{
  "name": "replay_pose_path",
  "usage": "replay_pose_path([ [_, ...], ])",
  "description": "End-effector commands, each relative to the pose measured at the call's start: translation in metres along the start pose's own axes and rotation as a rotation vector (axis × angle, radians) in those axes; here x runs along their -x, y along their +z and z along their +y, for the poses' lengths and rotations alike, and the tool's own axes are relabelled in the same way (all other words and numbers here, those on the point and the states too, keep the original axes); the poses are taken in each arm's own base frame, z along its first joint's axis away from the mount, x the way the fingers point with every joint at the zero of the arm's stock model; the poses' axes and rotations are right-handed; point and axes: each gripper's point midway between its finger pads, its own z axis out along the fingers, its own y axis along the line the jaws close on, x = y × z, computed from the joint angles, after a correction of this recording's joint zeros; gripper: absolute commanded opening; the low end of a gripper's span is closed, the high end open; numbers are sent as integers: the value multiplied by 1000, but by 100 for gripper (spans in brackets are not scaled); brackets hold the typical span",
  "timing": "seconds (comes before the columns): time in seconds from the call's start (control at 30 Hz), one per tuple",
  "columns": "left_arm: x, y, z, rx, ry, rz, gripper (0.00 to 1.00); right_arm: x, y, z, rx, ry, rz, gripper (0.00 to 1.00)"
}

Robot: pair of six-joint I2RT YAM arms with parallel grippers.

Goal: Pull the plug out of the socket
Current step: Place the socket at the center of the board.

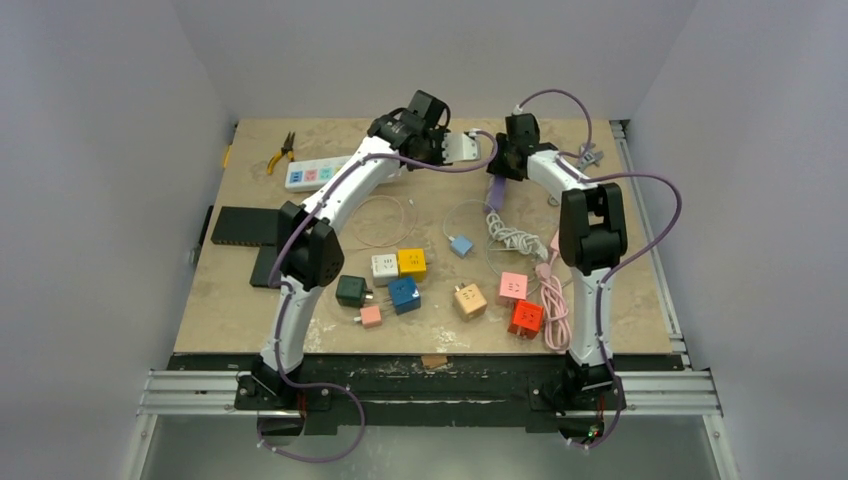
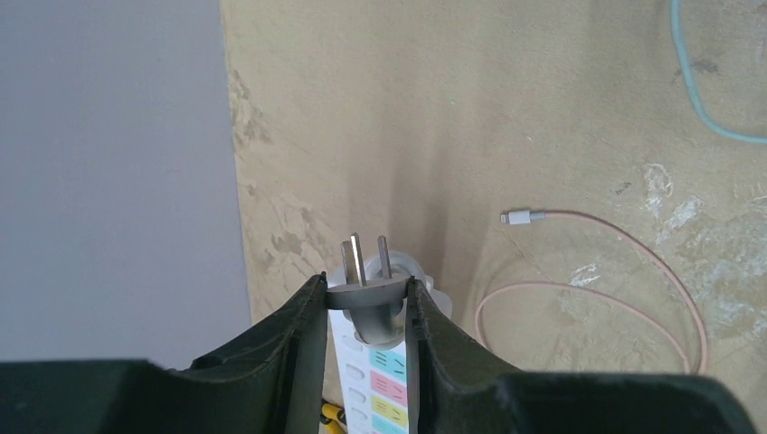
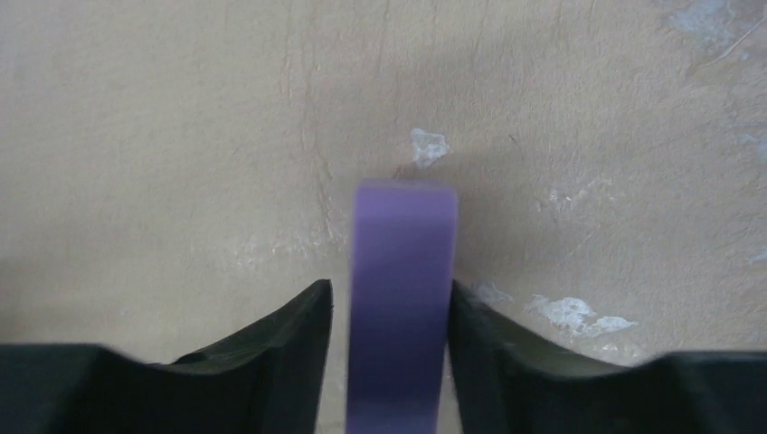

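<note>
My left gripper [image 2: 366, 289] is shut on a grey plug [image 2: 364, 294] whose bare metal prongs point away from me, free of any socket. In the top view that gripper [image 1: 452, 146] hovers over the far middle of the table. The purple socket block [image 3: 402, 307] is between my right gripper's [image 3: 391, 298] fingers; the right finger touches it and a thin gap shows on the left. In the top view the block [image 1: 495, 192] stretches from the right gripper [image 1: 503, 170] towards the front, with a coiled white cable [image 1: 510, 238] trailing from it.
A white power strip [image 1: 320, 172] with coloured outlets lies at the far left beside pliers [image 1: 283, 152]. A black box [image 1: 240, 228] sits at the left edge. Several coloured cube adapters [image 1: 410, 263] and a pink cable [image 1: 555, 300] lie near the front.
</note>
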Motion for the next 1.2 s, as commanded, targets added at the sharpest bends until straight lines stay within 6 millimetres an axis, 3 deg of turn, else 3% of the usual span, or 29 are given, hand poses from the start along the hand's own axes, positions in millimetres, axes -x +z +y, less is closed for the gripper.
replay_pose_path([
  [0.0,-3,-5,19,72,31,37,23,17,3,-3,-41,-6,-34,53],
  [0.1,-5,-3,19,75,42,42,31,19,1,0,-33,-7,-29,69],
  [0.2,-4,-1,20,87,64,54,44,28,-12,8,5,3,-47,95],
  [0.3,-3,2,20,95,76,65,62,43,-43,16,49,11,-107,98],
  [0.53,14,-7,20,117,105,44,71,57,-122,31,186,40,-223,99],
  [0.67,27,-48,24,128,30,-10,73,53,-156,42,280,18,-230,99],
  [0.8,29,-109,21,110,-140,-74,92,41,-190,56,411,0,-237,99],
  [0.87,24,-134,7,61,-230,-81,100,22,-206,68,493,22,-254,99],
  [1.0,8,-180,-33,-45,-373,-72,100,-8,-234,103,494,-127,-261,99],
  [1.1,-6,-203,-61,-102,-487,-68,100,-31,-245,120,478,-242,-229,99],
  [1.17,-15,-218,-75,-130,-570,-66,100,-42,-259,133,580,-203,-201,99],
])
